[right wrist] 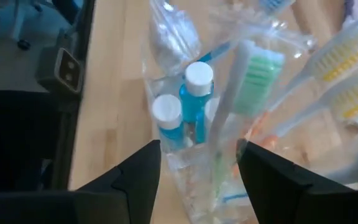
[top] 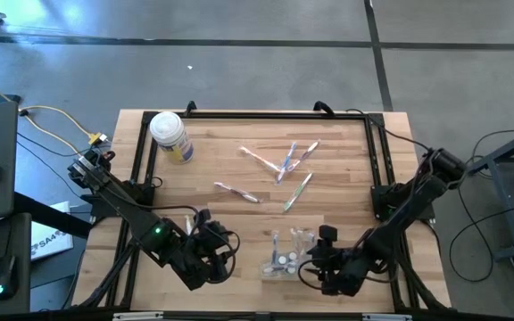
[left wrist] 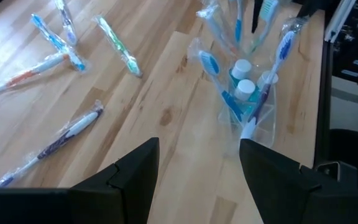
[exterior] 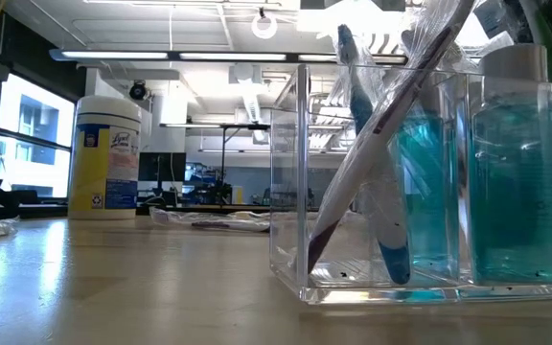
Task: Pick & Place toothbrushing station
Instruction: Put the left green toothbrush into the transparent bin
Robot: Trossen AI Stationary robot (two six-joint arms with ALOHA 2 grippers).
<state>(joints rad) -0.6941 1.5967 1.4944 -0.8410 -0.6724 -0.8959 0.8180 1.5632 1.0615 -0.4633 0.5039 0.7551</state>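
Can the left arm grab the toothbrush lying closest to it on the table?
Probably yes. The left gripper has its fingers open, and the wrapped toothbrush lies flat on bare wood just ahead, with nothing between them.

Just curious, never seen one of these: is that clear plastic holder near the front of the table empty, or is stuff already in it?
Not empty. The clear holder stands upright with wrapped toothbrushes leaning in it, beside white-capped bottles of blue liquid.
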